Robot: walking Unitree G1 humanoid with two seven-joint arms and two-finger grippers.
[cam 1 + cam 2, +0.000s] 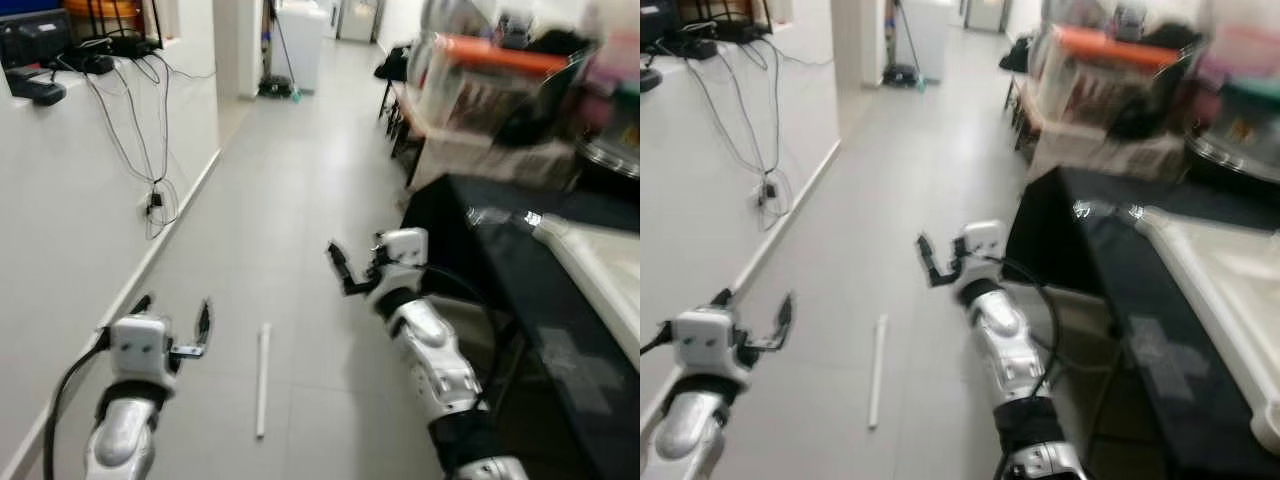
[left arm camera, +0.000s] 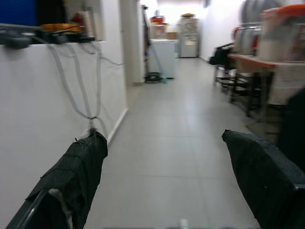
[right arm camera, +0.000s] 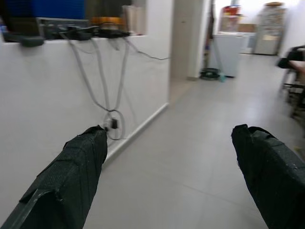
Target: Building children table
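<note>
A long white rod lies on the grey tiled floor between my two arms, pointing away from me. My left gripper is held low at the left, open and empty, a little left of the rod's near half. My right gripper is raised further ahead to the right of the rod, also open with nothing between its fingers. In the left wrist view the two black fingers stand wide apart over the corridor floor. The right wrist view shows its fingers spread the same way.
A white low wall with hanging cables runs along the left. A black table bearing a white slab stands close on the right. Cluttered tables and boxes stand behind it. The corridor leads ahead to a white appliance.
</note>
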